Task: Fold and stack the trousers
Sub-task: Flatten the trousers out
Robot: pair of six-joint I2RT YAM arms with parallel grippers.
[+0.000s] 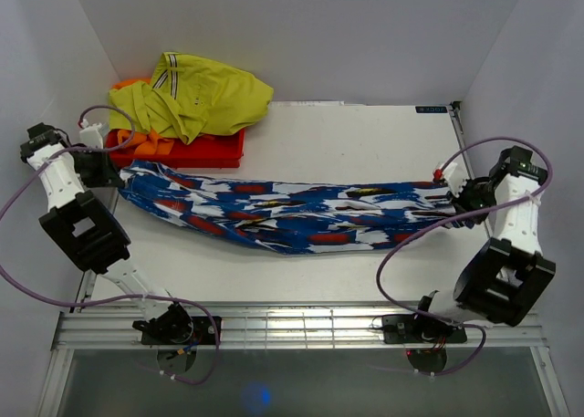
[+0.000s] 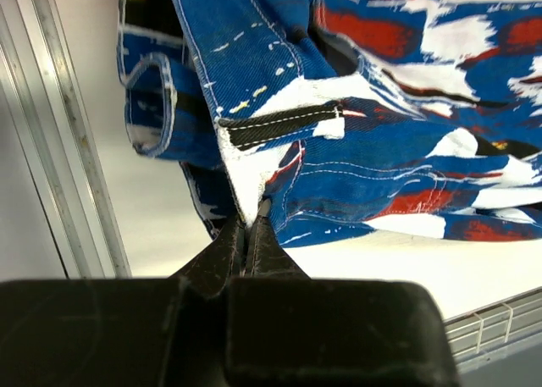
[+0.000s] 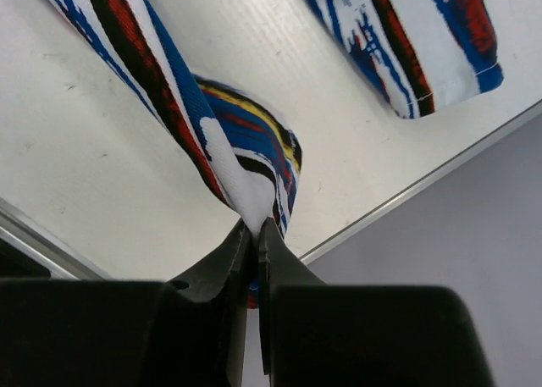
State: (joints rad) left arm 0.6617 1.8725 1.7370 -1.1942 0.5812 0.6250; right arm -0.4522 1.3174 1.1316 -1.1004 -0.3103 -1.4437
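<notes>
My left end effector point(image 2: 251, 222) is clamped on the trousers point(image 1: 301, 212), its two fingers pressed together over a white-and-blue fold at the waist end. Just above the fingertips I see a dark-lined pocket slit, and further up to the left a belt loop. Everything beyond that runs out of the wrist picture.

My right end effector point(image 3: 257, 226) is likewise closed on the cloth, pinching a bunched end of one leg. How much fabric sits between the fingers is hidden by the fingers themselves. The other leg's hem lies up and to the right of them, apart from them, flat on the surface point(image 1: 347, 134).

From above, the trousers stretch as a long band from one end effector to the other. I cannot tell whether the middle rests on the surface or hangs just clear. The right fingertips are mostly lost behind the arm and its cable.

Beyond the left end effector, toward the back wall, a yellow-green garment point(image 1: 205, 93) is heaped over an orange garment point(image 1: 137, 143) and a red tray point(image 1: 214, 151), whose contents I cannot see.
</notes>
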